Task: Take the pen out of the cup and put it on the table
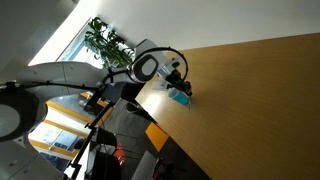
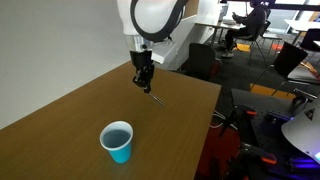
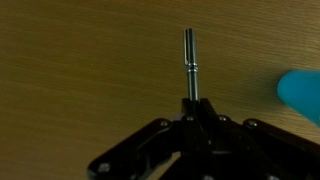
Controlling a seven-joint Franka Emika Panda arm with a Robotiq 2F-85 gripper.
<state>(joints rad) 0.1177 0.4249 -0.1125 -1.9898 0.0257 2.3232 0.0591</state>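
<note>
My gripper point(image 2: 144, 84) is shut on the pen point(image 2: 154, 97), a thin silver stick that slants down from the jaws toward the wooden table point(image 2: 70, 115). I cannot tell whether its tip touches the top. In the wrist view the pen point(image 3: 189, 62) sticks out past the closed fingertips point(image 3: 192, 104) over the wood. The light-blue cup point(image 2: 117, 141) stands upright and empty on the table, well apart from the gripper. It shows as a blurred teal patch in the wrist view point(image 3: 303, 96), and in an exterior view point(image 1: 181, 97) below the gripper point(image 1: 180, 80).
The table's dark edge point(image 2: 205, 130) runs close beside the gripper. Beyond it stand office chairs point(image 2: 200, 62) and desks with monitors point(image 2: 290, 55). A potted plant point(image 1: 105, 42) stands by a window behind the arm.
</note>
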